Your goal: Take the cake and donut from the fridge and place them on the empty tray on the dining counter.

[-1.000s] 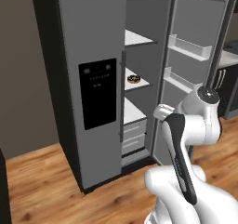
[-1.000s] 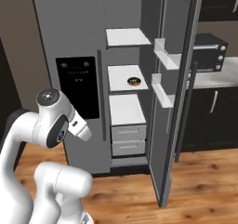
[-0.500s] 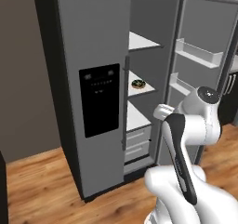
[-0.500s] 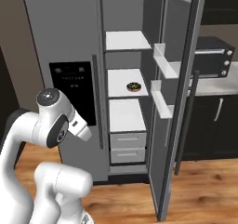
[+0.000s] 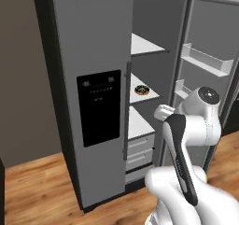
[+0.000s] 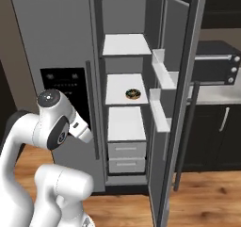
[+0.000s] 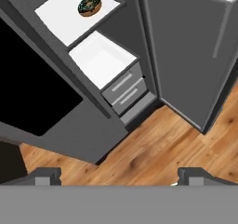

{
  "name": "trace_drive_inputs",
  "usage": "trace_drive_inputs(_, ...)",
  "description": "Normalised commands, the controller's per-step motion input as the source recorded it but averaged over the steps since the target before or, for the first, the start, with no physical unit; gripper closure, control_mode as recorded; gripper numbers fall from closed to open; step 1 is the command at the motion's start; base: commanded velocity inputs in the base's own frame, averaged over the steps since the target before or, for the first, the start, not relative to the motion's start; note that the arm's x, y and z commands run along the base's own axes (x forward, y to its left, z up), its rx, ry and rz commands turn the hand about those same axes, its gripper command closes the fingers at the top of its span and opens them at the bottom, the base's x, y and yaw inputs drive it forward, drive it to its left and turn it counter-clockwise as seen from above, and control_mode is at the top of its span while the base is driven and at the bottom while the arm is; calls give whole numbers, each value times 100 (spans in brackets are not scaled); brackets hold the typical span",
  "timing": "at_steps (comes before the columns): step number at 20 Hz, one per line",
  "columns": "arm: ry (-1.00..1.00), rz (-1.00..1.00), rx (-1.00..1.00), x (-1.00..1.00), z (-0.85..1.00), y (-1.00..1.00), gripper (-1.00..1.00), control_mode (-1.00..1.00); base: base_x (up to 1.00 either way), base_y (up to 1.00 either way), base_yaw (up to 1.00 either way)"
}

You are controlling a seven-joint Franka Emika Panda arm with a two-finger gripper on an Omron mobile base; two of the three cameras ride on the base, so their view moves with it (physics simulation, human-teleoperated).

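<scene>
The tall grey fridge (image 5: 88, 42) (image 6: 52, 33) stands with its right door (image 6: 179, 56) swung open and its left door with the black dispenser panel shut. On the middle white shelf lies the donut (image 5: 141, 90) (image 6: 133, 93) (image 7: 89, 5), a dark iced ring with speckles. My gripper (image 7: 121, 176) hangs open and holds nothing, well short of the fridge, above the wooden floor and pointing down toward the lower shelves. The cake, the tray and the dining counter are out of view.
The open door (image 5: 210, 56) carries white door shelves and juts out to the right of the compartment. Two grey drawers (image 6: 126, 156) sit under the lowest shelf. A dark oven (image 6: 214, 63) rests on the pale counter over dark cabinets (image 6: 221, 136) at the right.
The whole picture has shifted and the fridge looks larger: the base has driven closer to it. The arm keeps its pose and the gripper stays open.
</scene>
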Motion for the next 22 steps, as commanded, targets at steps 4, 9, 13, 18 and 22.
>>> trace_drive_inputs(4,0,0,0,0,0,0,-100,100,39,-39,11)
trace_drive_inputs(9,0,0,0,0,0,0,-100,100,47,-30,11)
trace_drive_inputs(13,0,0,0,0,0,0,-100,100,55,-17,10)
trace_drive_inputs(18,0,0,0,0,0,0,-100,100,49,-16,10)
trace_drive_inputs(22,0,0,0,0,0,0,-100,100,42,-26,12)
